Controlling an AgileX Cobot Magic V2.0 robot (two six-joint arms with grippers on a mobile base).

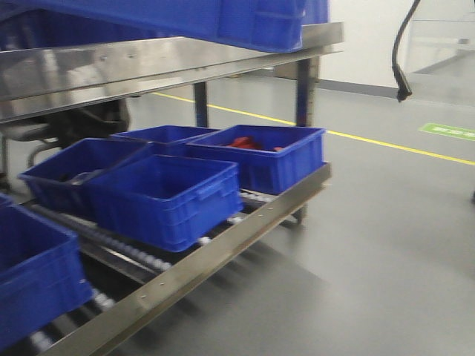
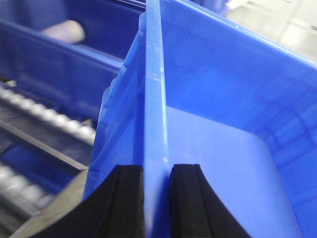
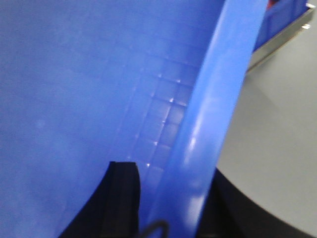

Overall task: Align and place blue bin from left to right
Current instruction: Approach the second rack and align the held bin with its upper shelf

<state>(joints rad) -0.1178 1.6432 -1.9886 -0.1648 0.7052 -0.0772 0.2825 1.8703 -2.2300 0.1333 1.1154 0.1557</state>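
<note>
The blue bin (image 1: 245,22) hangs at the top edge of the front view, above the steel rack, and only its lower part shows. In the left wrist view my left gripper (image 2: 156,171) is shut on the bin's thin upright rim (image 2: 154,89), one black pad on each side; the bin's hollow inside (image 2: 223,148) lies to the right. My right gripper (image 3: 171,171) is shut on the opposite rim (image 3: 218,99), with one pad (image 3: 124,188) inside against the gridded wall (image 3: 74,74) and the other mostly hidden behind the rim. Neither gripper shows in the front view.
Several blue crates sit on the rack's lower roller shelf: one in front (image 1: 167,196), one holding red items (image 1: 271,152), others at the left (image 1: 70,174) (image 1: 33,274). A steel upper shelf (image 1: 148,63) spans above. A black cable (image 1: 401,74) hangs at the right over grey floor with a yellow line (image 1: 386,144).
</note>
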